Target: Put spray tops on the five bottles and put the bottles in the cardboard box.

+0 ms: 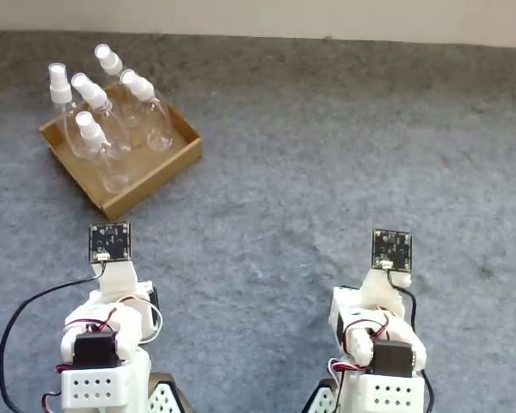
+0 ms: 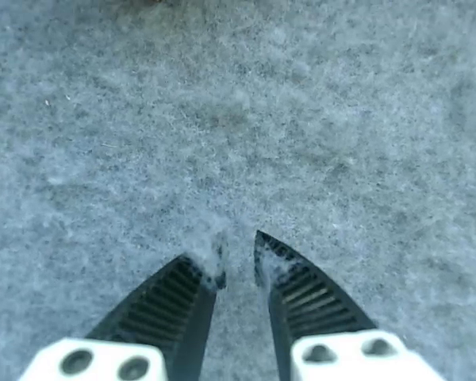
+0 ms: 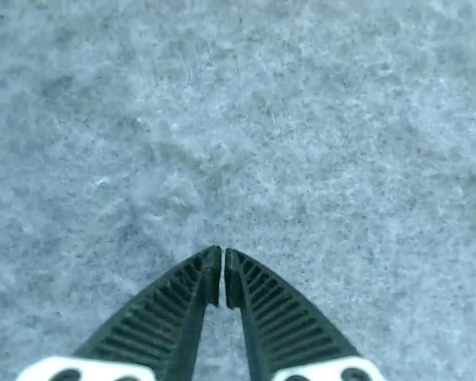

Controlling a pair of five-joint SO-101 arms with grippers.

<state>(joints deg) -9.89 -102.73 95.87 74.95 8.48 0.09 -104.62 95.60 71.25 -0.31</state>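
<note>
Resting in cardboard box (image 1: 159,182), bottles (image 1: 110,127) well apart from fingers (image 2: 311,295).

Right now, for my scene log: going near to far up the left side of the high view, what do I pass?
An arm, then the cardboard box with five bottles, then the pale wall.

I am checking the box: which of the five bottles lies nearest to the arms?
The bottle beside the cardboard box's near corner; the other four lie farther back in the box.

L pincer (image 2: 239,258) closed, R pincer (image 3: 223,274) closed, both pointing down.
</note>
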